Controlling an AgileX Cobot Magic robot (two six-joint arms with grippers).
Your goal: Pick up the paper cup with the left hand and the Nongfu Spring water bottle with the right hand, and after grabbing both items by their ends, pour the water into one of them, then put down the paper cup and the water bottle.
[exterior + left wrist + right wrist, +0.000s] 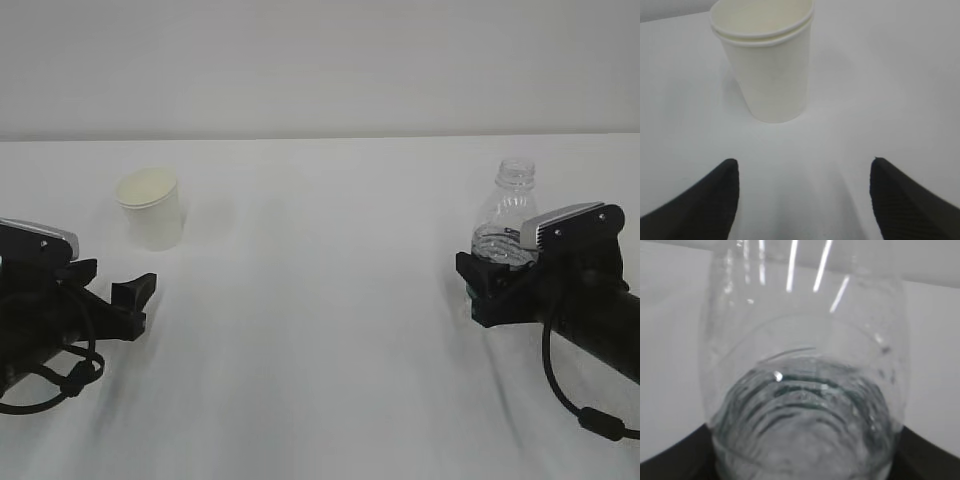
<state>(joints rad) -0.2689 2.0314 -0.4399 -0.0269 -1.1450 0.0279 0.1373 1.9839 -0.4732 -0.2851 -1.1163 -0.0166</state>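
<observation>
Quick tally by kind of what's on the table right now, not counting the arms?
Paper cups: 1, the paper cup, white, upright, far left.
Bottles: 1, the Nongfu Spring water bottle, clear, capless, upright, right side.
Total: 2

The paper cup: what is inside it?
The paper cup shows only its pale cream inner wall below the rim; nothing is visible there. Its bottom is hidden in both views, so the contents cannot be told.

a white table (pixel 320 330) fills the lower part of the exterior view, its surface plain and matte. behind its far edge rises a pale grey wall (pixel 320 60), bare and evenly lit.
</observation>
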